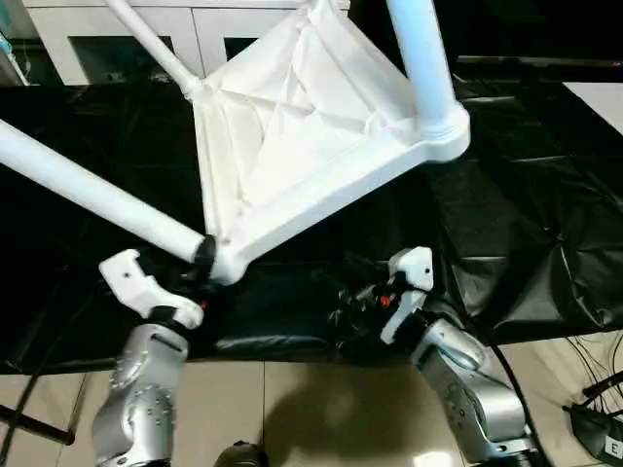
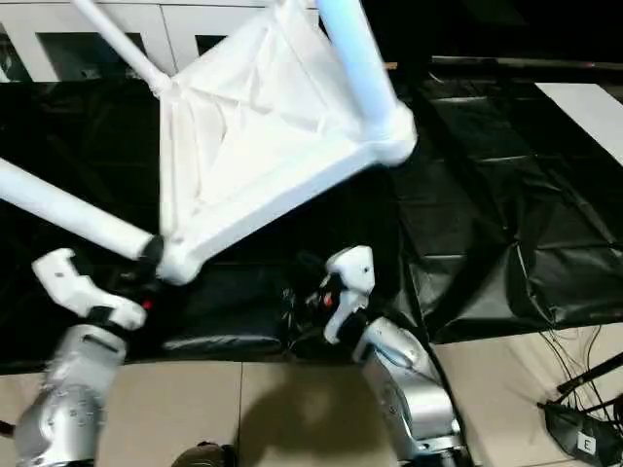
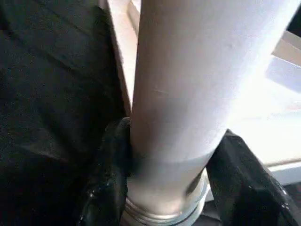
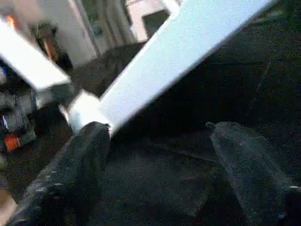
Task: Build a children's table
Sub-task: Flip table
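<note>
Black-draped table [image 1: 526,243], white cabinet [image 1: 117,39] behind; left gripper [image 3: 164,188] clamped on leg [image 3: 188,84], right gripper [image 4: 155,160] apart.

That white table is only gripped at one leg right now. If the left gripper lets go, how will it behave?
The children's table is tilted up on edge with legs attached, so it would likely tip or swing down. It looks like hollow plastic, probably light and stiff. The leg between the left gripper fingers is smooth and round, so it may twist or slip.

Left pincer [image 3: 164,188] fingers clamped either side; right pincer [image 4: 160,155] fingers spread apart, holding nothing.
</note>
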You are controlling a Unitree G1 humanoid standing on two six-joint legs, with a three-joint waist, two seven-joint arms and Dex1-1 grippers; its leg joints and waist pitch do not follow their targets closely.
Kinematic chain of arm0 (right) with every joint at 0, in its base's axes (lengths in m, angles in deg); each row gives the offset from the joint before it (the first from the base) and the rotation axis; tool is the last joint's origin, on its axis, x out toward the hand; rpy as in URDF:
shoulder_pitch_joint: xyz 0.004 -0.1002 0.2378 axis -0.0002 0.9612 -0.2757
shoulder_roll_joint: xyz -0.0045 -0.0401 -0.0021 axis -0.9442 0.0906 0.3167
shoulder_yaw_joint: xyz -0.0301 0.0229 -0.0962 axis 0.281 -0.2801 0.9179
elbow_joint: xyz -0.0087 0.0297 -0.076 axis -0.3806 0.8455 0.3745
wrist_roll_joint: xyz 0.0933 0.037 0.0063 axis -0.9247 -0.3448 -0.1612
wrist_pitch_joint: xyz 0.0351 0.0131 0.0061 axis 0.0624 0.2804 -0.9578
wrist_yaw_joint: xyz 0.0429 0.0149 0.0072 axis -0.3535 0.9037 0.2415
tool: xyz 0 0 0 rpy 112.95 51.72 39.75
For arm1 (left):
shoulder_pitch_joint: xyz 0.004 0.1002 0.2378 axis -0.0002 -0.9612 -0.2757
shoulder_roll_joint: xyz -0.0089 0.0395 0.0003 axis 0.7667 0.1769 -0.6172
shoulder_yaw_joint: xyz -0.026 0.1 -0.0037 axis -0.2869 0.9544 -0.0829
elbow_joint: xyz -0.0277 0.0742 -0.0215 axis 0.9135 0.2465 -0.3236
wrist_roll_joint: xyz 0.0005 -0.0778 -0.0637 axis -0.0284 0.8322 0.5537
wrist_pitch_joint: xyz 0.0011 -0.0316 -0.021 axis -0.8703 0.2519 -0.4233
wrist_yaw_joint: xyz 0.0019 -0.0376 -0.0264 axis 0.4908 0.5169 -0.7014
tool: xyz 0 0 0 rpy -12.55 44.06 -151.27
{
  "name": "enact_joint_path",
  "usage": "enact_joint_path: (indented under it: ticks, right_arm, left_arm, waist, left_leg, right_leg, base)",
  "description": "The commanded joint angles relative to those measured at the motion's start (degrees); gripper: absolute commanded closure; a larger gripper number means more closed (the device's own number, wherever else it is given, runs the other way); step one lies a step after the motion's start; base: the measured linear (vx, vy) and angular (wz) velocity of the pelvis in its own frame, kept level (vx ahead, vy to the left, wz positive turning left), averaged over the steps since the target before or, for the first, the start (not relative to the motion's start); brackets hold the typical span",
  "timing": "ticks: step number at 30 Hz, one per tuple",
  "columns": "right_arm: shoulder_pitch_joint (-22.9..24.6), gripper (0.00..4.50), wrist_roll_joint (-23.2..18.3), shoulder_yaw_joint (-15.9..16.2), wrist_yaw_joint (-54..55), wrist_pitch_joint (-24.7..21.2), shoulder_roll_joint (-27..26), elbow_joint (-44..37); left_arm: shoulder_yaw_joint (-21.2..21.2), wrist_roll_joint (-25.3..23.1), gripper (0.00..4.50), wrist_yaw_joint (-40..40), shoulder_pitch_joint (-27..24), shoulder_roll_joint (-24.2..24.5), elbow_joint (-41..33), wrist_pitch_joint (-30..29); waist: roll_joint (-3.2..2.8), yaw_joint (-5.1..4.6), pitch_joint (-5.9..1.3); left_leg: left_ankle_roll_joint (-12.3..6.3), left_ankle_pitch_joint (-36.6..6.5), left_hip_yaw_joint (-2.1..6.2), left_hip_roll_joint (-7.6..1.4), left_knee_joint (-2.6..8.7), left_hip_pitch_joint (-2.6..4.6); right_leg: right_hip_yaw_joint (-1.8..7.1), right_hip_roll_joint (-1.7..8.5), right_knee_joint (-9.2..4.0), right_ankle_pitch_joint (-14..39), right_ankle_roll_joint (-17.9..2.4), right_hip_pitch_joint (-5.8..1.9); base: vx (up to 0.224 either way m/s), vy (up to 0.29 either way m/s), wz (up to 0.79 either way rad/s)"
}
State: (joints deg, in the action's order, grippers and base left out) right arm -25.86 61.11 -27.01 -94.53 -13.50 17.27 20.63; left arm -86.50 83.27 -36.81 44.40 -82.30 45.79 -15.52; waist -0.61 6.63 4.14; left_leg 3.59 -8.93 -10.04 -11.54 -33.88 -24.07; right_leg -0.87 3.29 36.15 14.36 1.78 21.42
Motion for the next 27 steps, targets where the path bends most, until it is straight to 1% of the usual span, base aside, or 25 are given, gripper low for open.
enact_joint_path:
  ticks: [1, 2, 3, 4, 5, 6, 7, 9, 10, 11, 12, 13, 14, 15, 16, 17, 18, 19, 20, 22, 23, 24, 25, 26, 27]
  right_arm:
    - [-0.5, 0.24, -3.3, -1.8, 0.6, -2.0, -0.8, -1.1]
    - [-1.4, 0.16, -5.6, -3.1, 1.7, -3.3, -2.5, -1.0]
    - [-2.8, 0.16, -8.3, -5.0, 3.3, -4.4, -4.6, -0.1]
    - [-4.0, 0.12, -10.4, -6.6, 4.6, -5.5, -6.1, 1.0]
    - [-5.1, 0.06, -11.7, -7.8, 5.5, -6.2, -7.2, 2.1]
    - [-5.1, 0.06, -11.7, -7.8, 5.5, -6.2, -7.2, 2.1]
    - [-7.6, 0.02, -13.1, -10.0, 7.9, -6.4, -9.1, 4.9]
    - [-10.0, 0.02, -13.3, -11.8, 10.4, -5.9, -10.3, 8.0]
    - [-12.2, 0.0, -13.9, -13.6, 12.6, -5.1, -11.1, 10.9]
    - [-13.1, 0.0, -14.3, -14.3, 13.3, -4.8, -11.4, 12.1]
    - [-14.7, 0.0, -15.1, -15.5, 14.4, -4.2, -11.8, 14.2]
    - [-17.2, 0.0, -15.2, -16.4, 15.0, -3.3, -11.9, 16.9]
    - [-17.5, 0.0, -15.2, -16.5, 15.0, -3.3, -11.9, 17.1]
    - [-18.2, 0.0, -15.2, -16.7, 15.0, -3.1, -12.0, 17.7]
    - [-20.5, 0.0, -14.4, -17.0, 15.2, -2.3, -11.8, 19.9]
    - [-22.1, 0.0, -14.6, -17.5, 15.1, -1.7, -11.8, 21.5]
    - [-22.8, 0.0, -15.1, -17.8, 15.1, -1.5, -11.7, 22.3]
    - [-22.8, 0.0, -15.1, -17.8, 15.1, -1.5, -11.7, 22.3]
    - [-24.0, 0.0, -15.2, -18.0, 15.0, -0.9, -11.4, 23.6]
    - [-28.6, 0.0, -15.4, -20.7, 14.9, 0.7, -10.8, 28.9]
    - [-28.7, 0.0, -15.4, -20.8, 14.9, 0.8, -10.8, 29.1]
    - [-30.6, 0.0, -15.5, -21.8, 15.5, 1.4, -10.3, 31.2]
    - [-31.3, 0.0, -15.4, -22.0, 15.7, 1.6, -10.1, 32.0]
    - [-33.4, 0.0, -15.5, -22.4, 15.9, 2.2, -9.5, 34.8]
    - [-33.6, 0.0, -15.5, -22.4, 15.9, 2.3, -9.4, 35.1]
  left_arm:
    - [2.8, 2.0, 2.36, 1.7, 0.2, -1.6, -1.8, -0.9]
    - [2.9, 2.3, 2.36, 1.6, 0.2, -2.1, -1.7, -1.0]
    - [3.0, 2.4, 2.36, 1.5, 0.4, -2.3, -1.6, -1.1]
    - [3.0, 2.6, 2.36, 1.5, 0.5, -2.4, -1.5, -1.1]
    - [3.0, 2.7, 2.36, 1.4, 0.6, -2.5, -1.4, -1.2]
    - [3.0, 2.7, 2.36, 1.4, 0.6, -2.5, -1.4, -1.2]
    - [3.0, 2.9, 2.36, 1.5, 0.8, -2.7, -1.4, -1.4]
    - [3.0, 3.0, 2.36, 1.5, 0.9, -2.7, -1.4, -1.4]
    - [3.1, 3.1, 2.36, 1.5, 0.9, -2.7, -1.4, -1.5]
    - [3.1, 3.1, 2.36, 1.5, 0.9, -2.7, -1.4, -1.5]
    - [3.2, 3.1, 2.36, 1.5, 1.0, -2.7, -1.3, -1.5]
    - [3.3, 3.0, 2.36, 1.6, 1.0, -2.6, -1.3, -1.5]
    - [3.3, 3.0, 2.36, 1.7, 1.0, -2.6, -1.3, -1.6]
    - [3.4, 2.9, 2.36, 1.7, 1.1, -2.6, -1.3, -1.6]
    - [3.6, 2.9, 2.36, 2.0, 1.1, -2.6, -1.4, -1.8]
    - [3.9, 2.7, 2.36, 2.1, 0.9, -2.6, -1.6, -1.8]
    - [4.0, 2.6, 2.36, 2.1, 0.9, -2.7, -1.6, -1.8]
    - [4.0, 2.6, 2.36, 2.1, 0.9, -2.7, -1.6, -1.8]
    - [4.3, 2.5, 2.36, 2.3, 0.8, -2.7, -1.7, -1.8]
    - [5.3, 1.4, 2.36, 2.5, 0.4, -2.5, -1.6, -1.8]
    - [5.3, 1.4, 2.36, 2.5, 0.4, -2.5, -1.6, -1.8]
    - [5.7, 1.4, 2.36, 2.8, 0.2, -2.5, -1.9, -1.8]
    - [5.9, 1.4, 2.36, 3.0, 0.1, -2.5, -2.0, -1.8]
    - [6.6, 1.0, 2.36, 3.4, -0.1, -2.2, -2.4, -1.8]
    - [6.6, 0.9, 2.36, 3.5, -0.1, -2.2, -2.4, -1.8]
  waist:
    - [-0.15, -0.25, -3.24]
    - [-0.09, -0.33, -3.19]
    - [-0.26, -0.34, -3.22]
    - [-0.25, -0.55, -3.26]
    - [-0.25, -0.53, -3.31]
    - [-0.3, -0.52, -3.21]
    - [-0.59, -0.42, -3.26]
    - [-0.57, -0.48, -3.31]
    - [-0.66, -0.62, -3.39]
    - [-0.64, -0.74, -3.38]
    - [-0.58, -0.7, -3.55]
    - [-0.67, -0.64, -3.68]
    - [-0.65, -0.59, -3.75]
    - [-0.67, -0.56, -3.74]
    - [-0.56, -0.56, -3.82]
    - [-0.6, -0.59, -3.73]
    - [-0.63, -0.57, -3.73]
    - [-0.52, -0.52, -3.76]
    - [-0.42, -0.41, -3.87]
    - [-0.22, -0.54, -3.98]
    - [-0.23, -0.48, -3.91]
    - [-0.25, -0.38, -3.92]
    - [-0.23, -0.43, -3.95]
    - [0.09, -0.42, -4.05]
    - [0.03, -0.48, -4.12]
  left_leg:
    - [-1.17, -11.7, 1.0, -1.86, 4.34, 2.28]
    - [-0.9, -11.8, 0.99, -1.79, 4.41, 2.26]
    - [-0.74, -11.8, 1.03, -1.8, 4.45, 2.23]
    - [-0.61, -12.1, 1.05, -1.74, 4.5, 2.28]
    - [-0.4, -12.2, 1.06, -1.79, 4.5, 2.33]
    - [-0.15, -12.1, 1.01, -1.81, 4.5, 2.4]
    - [0.35, -11.4, 0.96, -1.82, 4.43, 2.44]
    - [1.21, -11.1, 0.88, -1.69, 4.44, 2.42]
    - [1.59, -10.8, 0.85, -1.61, 4.44, 2.35]
    - [1.67, -10.7, 0.85, -1.54, 4.46, 2.23]
    - [1.58, -9.7, 0.83, -1.54, 4.27, 2.29]
    - [1.32, -8.6, 0.81, -1.5, 4.13, 2.29]
    - [1.08, -7.6, 0.86, -1.48, 4.06, 2.24]
    - [0.96, -7.3, 0.79, -1.49, 3.97, 2.25]
    - [0.97, -6.9, 0.8, -1.46, 3.98, 2.18]
    - [1.14, -7.9, 0.72, -1.45, 4.07, 2.23]
    - [1.21, -8.3, 0.7, -1.48, 4.06, 2.28]
    - [1.19, -8.5, 0.66, -1.53, 4.06, 2.36]
    - [1.0, -7.6, 0.67, -1.56, 3.98, 2.26]
    - [0.83, -7.9, 0.58, -1.52, 3.99, 2.23]
    - [0.57, -7.9, 0.51, -1.56, 3.93, 2.32]
    - [0.42, -8.0, 0.42, -1.61, 3.89, 2.38]
    - [0.21, -7.5, 0.4, -1.54, 3.87, 2.26]
    - [-0.31, -6.7, 0.33, -1.6, 3.76, 2.23]
    - [-0.45, -6.1, 0.41, -1.54, 3.72, 2.12]
  right_leg:
    - [1.51, 3.48, -4.01, -4.5, -8.6, -1.05]
    - [1.53, 3.45, -3.98, -4.5, -8.5, -1.08]
    - [1.52, 3.49, -3.92, -4.5, -8.5, -1.04]
    - [1.5, 3.52, -3.93, -4.1, -8.6, -0.96]
    - [1.47, 3.59, -3.95, -3.5, -8.6, -0.96]
    - [1.5, 3.51, -4.01, -3.3, -8.5, -0.91]
    - [1.53, 3.49, -3.92, -4.0, -8.3, -0.82]
    - [1.47, 3.44, -3.85, -4.5, -8.1, -0.8]
    - [1.43, 3.49, -3.69, -5.1, -8.3, -0.81]
    - [1.43, 3.47, -3.67, -5.2, -8.3, -0.83]
    - [1.42, 3.47, -3.51, -6.9, -8.1, -0.97]
    - [1.34, 3.42, -3.36, -9.1, -8.0, -1.0]
    - [1.23, 3.36, -3.22, -10.8, -7.7, -1.22]
    - [1.24, 3.33, -3.17, -11.5, -7.5, -1.13]
    - [1.17, 3.36, -3.04, -12.1, -7.4, -1.29]
    - [1.17, 3.37, -3.19, -10.9, -7.3, -1.18]
    - [1.22, 3.41, -3.24, -10.4, -7.3, -1.15]
    - [1.26, 3.42, -3.3, -10.0, -7.3, -1.14]
    - [1.26, 3.47, -3.12, -10.7, -7.2, -1.29]
    - [1.17, 3.48, -3.12, -10.0, -7.7, -1.35]
    - [1.24, 3.48, -3.17, -9.2, -8.0, -1.21]
    - [1.29, 3.5, -3.22, -8.9, -8.1, -1.11]
    - [1.25, 3.51, -3.14, -8.9, -8.4, -1.21]
    - [1.25, 3.53, -3.08, -9.7, -8.4, -1.24]
    - [1.18, 3.54, -2.87, -10.1, -8.7, -1.37]
  base:
    - [0.0, 0.0, 0.0]
    - [0.0, 0.0, 0.0]
    - [0.0, 0.0, 0.0]
    - [0.0, 0.0, 0.0]
    - [0.0, 0.0, 0.0]
    - [0.0, 0.0, 0.0]
    - [0.0, 0.0, 0.0]
    - [0.0, 0.0, 0.0]
    - [0.0, 0.0, 0.0]
    - [0.0, 0.0, 0.0]
    - [0.0, 0.0, 0.0]
    - [0.0, 0.0, 0.0]
    - [0.0, 0.0, 0.0]
    - [0.0, 0.0, 0.0]
    - [0.0, 0.0, 0.0]
    - [0.0, 0.0, 0.0]
    - [0.0, 0.0, 0.0]
    - [0.0, 0.0, 0.0]
    - [0.0, 0.0, 0.0]
    - [0.0, 0.0, 0.0]
    - [0.0, 0.0, 0.0]
    - [0.0, 0.0, 0.0]
    - [0.0, 0.0, 0.0]
    - [0.0, 0.0, 0.0]
    - [0.0, 0.0, 0.0]
